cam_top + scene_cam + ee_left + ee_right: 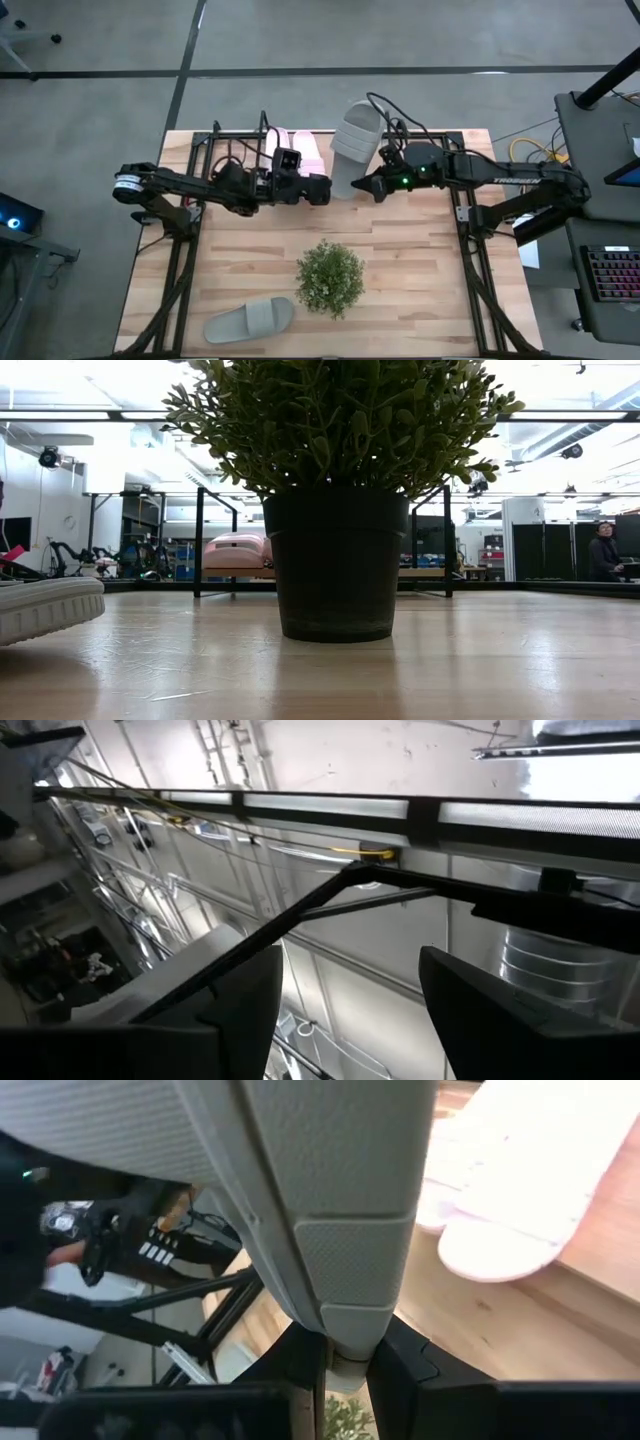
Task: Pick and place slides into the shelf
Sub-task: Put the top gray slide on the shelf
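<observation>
Grey slide (355, 135): held by its heel end in the right gripper (358, 186), long axis running from the gripper toward the table's far edge, toe end hanging past the shelf's far side; in the right wrist view the sole (330, 1190) rises straight out from between the fingers.
Right gripper: pinched nearly shut on the slide's heel rim, the two dark fingers (400, 1360) close on either side of it.
Shelf (205, 150): directly below and just left of the carried slide, its black rails framing the far part of the table.
Pink slides (298, 148): two already lie side by side on the shelf board, immediately left of the grey one; the low view shows them between the rails (238, 550).
Deciding relation: the free slot appears to be to the right of the pink pair, under the carried slide, so lowering looks the likely next move.
Left gripper (322, 190): part open and holding nothing, poised just beside the right gripper near the pink pair.
Second grey slide (250, 320): on the near left of the table, nearer the left arm, well apart from the shelf.
Plant (330, 278): between that slide and the shelf.
</observation>
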